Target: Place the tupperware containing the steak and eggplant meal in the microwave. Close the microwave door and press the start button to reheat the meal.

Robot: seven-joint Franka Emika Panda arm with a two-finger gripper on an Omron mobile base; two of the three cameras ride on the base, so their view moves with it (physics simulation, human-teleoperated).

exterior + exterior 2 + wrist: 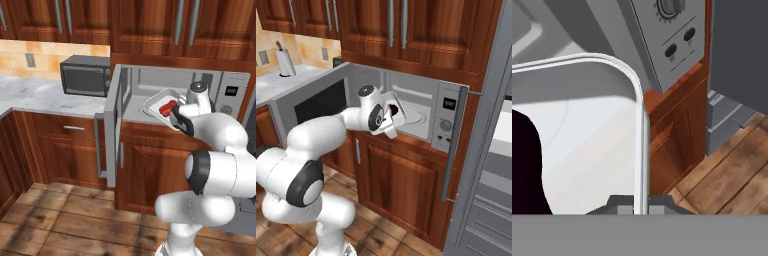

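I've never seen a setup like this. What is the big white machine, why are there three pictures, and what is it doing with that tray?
The white machine is a robot arm on a rolling base, in a computer-drawn kitchen. Two pictures come from cameras on the base, behind the arm to its left and right. The third comes from a camera on the hand itself, looking along its two small fingers. The hand is clamped on the rim of a pale tray, held tilted at the mouth of the open microwave, whose door is swung wide. On the tray lie a red steak and a dark eggplant. A smaller dark oven stands on the counter to the left.
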